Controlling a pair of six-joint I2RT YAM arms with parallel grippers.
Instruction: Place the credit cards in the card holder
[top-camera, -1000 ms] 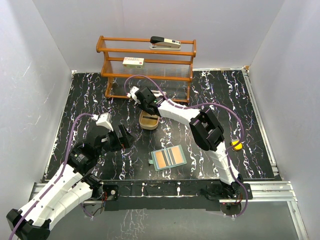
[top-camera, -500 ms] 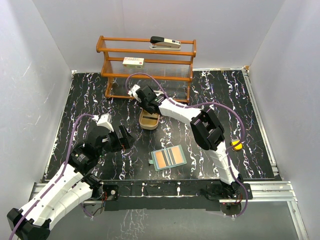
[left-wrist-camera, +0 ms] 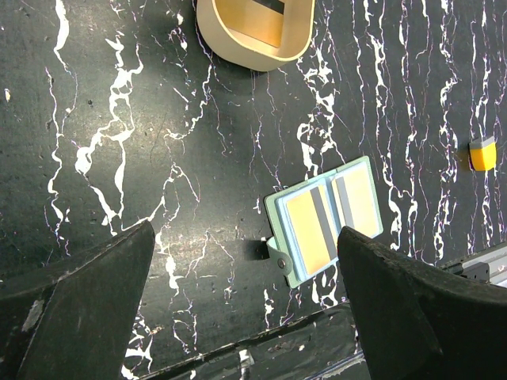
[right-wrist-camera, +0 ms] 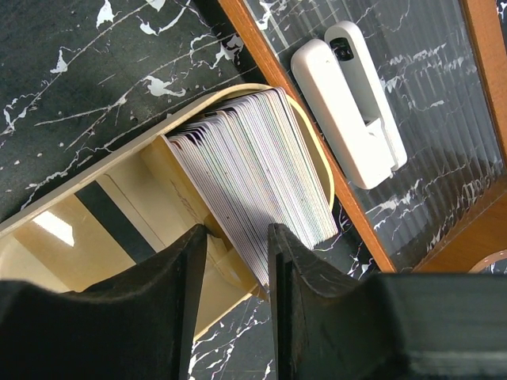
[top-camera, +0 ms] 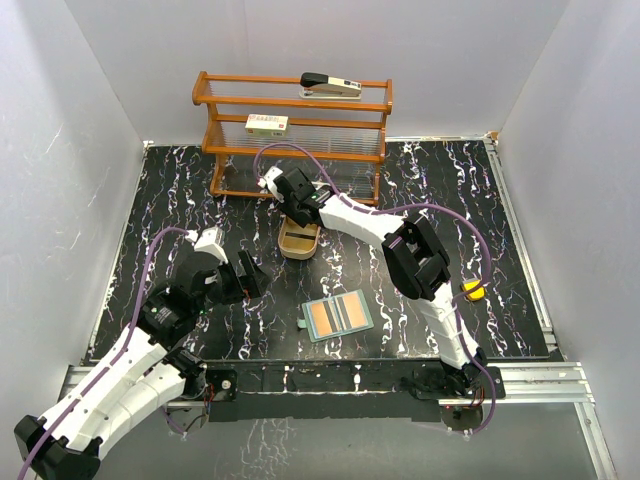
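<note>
The card holder (top-camera: 338, 317) lies open on the black marble table, with gold-orange cards in its clear pockets; in the left wrist view (left-wrist-camera: 325, 222) its snap tab points to the left. A stack of credit cards (right-wrist-camera: 253, 158) stands on edge in a tan oval tray (right-wrist-camera: 95, 170), which also shows from above (top-camera: 298, 243). My right gripper (right-wrist-camera: 238, 245) reaches down into the tray, its jaws narrowly apart and straddling the front cards of the stack. My left gripper (left-wrist-camera: 245, 317) is wide open and empty, hovering left of the holder (top-camera: 240, 278).
A wooden rack (top-camera: 295, 125) stands at the back with a stapler (top-camera: 330, 85) on top and a white box (top-camera: 266, 123) on a shelf. A white oblong device (right-wrist-camera: 348, 103) lies on the rack beside the tray. A small yellow block (top-camera: 472, 291) sits at the right.
My right gripper has stayed in place over the tray. The left arm and the card holder have not moved.
</note>
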